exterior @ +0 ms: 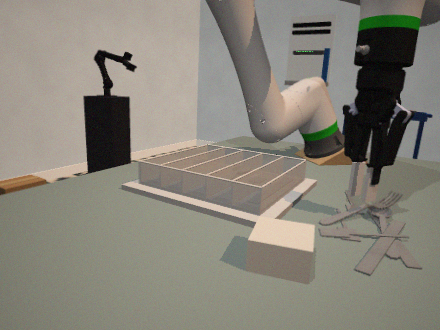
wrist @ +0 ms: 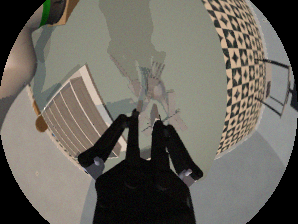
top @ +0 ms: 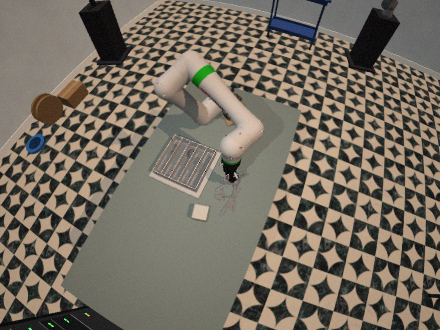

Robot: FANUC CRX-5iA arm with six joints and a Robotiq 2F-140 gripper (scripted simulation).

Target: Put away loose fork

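Note:
The loose fork lies on top of a small pile of cutlery on the green counter, just right of the tray, with its tines to the right in the exterior view. My gripper points straight down, its fingertips just above the fork's handle. The fingers stand narrowly apart and hold nothing. It also shows in the top view and the wrist view. The slotted tray sits to the left; I cannot tell which slot holds forks.
A cream box stands on the counter in front of the tray's near corner, left of the cutlery pile. The tray's walls rise above the counter. My arm's elbow hangs over the area behind the tray.

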